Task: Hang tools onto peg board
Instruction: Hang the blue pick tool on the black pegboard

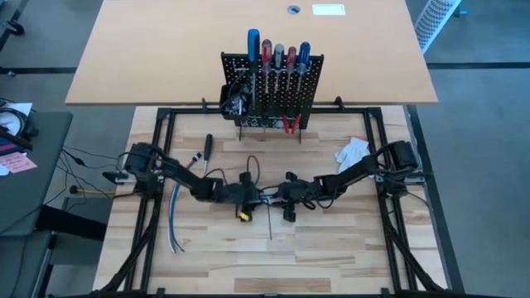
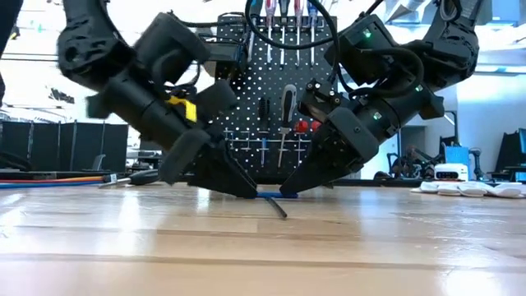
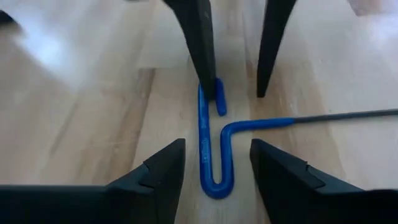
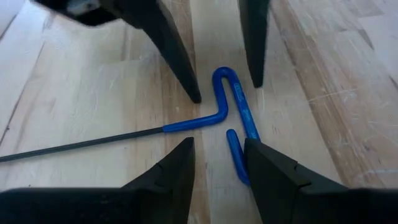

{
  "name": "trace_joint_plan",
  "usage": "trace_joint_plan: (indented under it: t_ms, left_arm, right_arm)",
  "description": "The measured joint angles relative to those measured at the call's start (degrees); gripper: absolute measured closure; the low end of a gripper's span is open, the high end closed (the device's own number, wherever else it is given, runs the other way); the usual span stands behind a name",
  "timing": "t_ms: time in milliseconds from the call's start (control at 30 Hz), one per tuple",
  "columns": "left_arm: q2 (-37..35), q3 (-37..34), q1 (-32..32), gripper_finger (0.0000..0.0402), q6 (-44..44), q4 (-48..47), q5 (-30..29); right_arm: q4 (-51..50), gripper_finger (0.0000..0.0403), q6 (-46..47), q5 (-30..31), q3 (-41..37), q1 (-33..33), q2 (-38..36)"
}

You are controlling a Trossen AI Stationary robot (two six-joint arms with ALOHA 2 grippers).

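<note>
Straddling the blue T-handle key (image 3: 214, 146) with both grippers, mid-table, well short of the board (image 1: 273, 87) at 12 o'clock. It lies flat on the wood: blue looped handle between my tips, thin dark shaft (image 1: 269, 225) running off toward 6 o'clock in the high view.

Left gripper (image 3: 217, 165) spread, fingers either side of the loop's closed bend, not touching it as far as I can see. Right gripper (image 4: 219, 163) also spread, tips planted at the open end of the loop; one tip looks to sit right against the blue wire (contact not certain).

Handling, my read: light, stiff steel, blue coating probably a bit slick. Loop is the only fat part; shaft is too thin and would pivot in the pads. I'd pinch across the loop's two parallel legs near the bend. Flat on the table means little clearance, so tips must scrape the wood.
</note>
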Motion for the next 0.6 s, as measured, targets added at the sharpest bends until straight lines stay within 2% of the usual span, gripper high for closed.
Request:
trace_joint_plan:
  t_ms: [167, 300, 467, 600]
  left_arm:
    - [-0.30, 1.91, 4.05, 0.0238, -2.07, -7.50, 6.80]
    - [-0.26, 2.16, 6.04, 0.0294, 0.89, -9.16, 13.34]
    - [-0.26, 2.10, 6.63, 0.0384, 2.44, -9.90, 13.79]
    - [-0.79, 2.09, 6.63, 0.0396, 2.72, -9.23, 12.90]
  right_arm:
    - [0.02, 0.0255, -0.09, 0.13, 0.00, 0.00, 0.00]
    - [-1.66, 0.0255, -1.75, 0.27, -0.12, 0.00, -1.58]
    - [-3.62, 0.0255, -4.00, 0.29, -0.09, 0.12, -7.33]
    - [-6.89, 0.0255, -4.49, 0.29, -0.44, 0.63, -10.61]
